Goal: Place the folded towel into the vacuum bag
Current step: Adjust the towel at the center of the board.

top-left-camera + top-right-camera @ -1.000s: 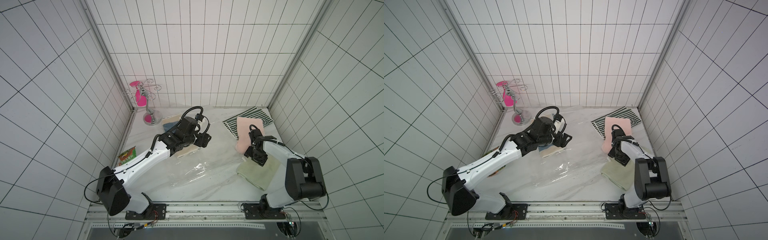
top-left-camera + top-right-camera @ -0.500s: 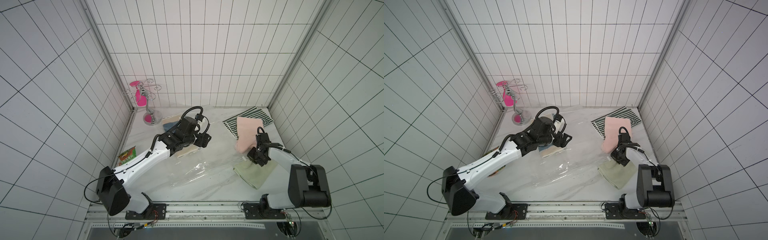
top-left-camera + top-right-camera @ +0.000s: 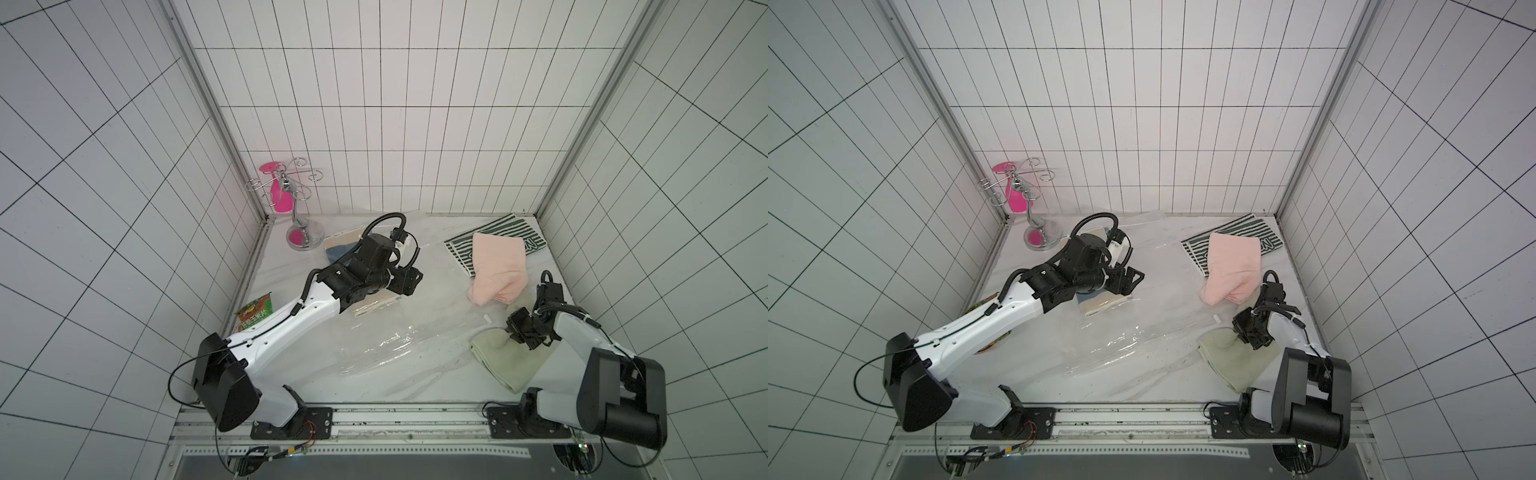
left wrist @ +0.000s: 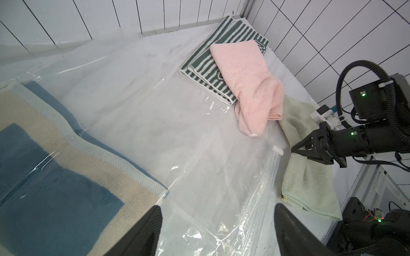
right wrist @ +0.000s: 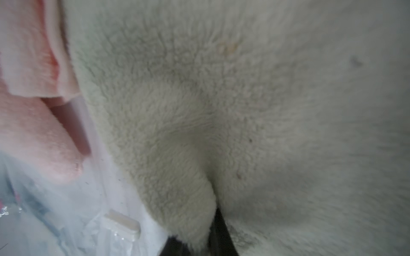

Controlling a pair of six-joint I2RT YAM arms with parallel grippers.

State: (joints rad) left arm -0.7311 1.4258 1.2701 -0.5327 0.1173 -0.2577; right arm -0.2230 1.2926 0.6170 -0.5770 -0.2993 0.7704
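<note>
The folded towel [image 3: 511, 365] [image 3: 1237, 361] is pale green and lies at the near right of the table. My right gripper [image 3: 513, 332] [image 3: 1241, 332] is shut on a bunched fold at the middle of its left edge. The right wrist view shows the fold [image 5: 177, 177] pinched between the dark fingers [image 5: 219, 235]. The vacuum bag [image 3: 395, 345] [image 3: 1113, 345] [image 4: 199, 166] lies flat and crinkled across the middle, its white slider clip [image 3: 487, 319] [image 4: 277, 150] [image 5: 122, 223] just beside the towel. My left gripper [image 3: 409, 282] [image 3: 1133, 278] [image 4: 217, 221] hovers open over the bag.
A pink towel [image 3: 498, 266] [image 4: 246, 77] rests on a green striped towel [image 3: 528, 232] at the back right. A blue and beige towel [image 4: 55, 177] lies under clear plastic below my left arm. A snack packet [image 3: 254, 316] and a metal stand [image 3: 297, 232] sit along the left wall.
My right gripper has closed on the pale green towel's edge and drawn back toward the near side, bunching the fold. The left arm has not moved.
</note>
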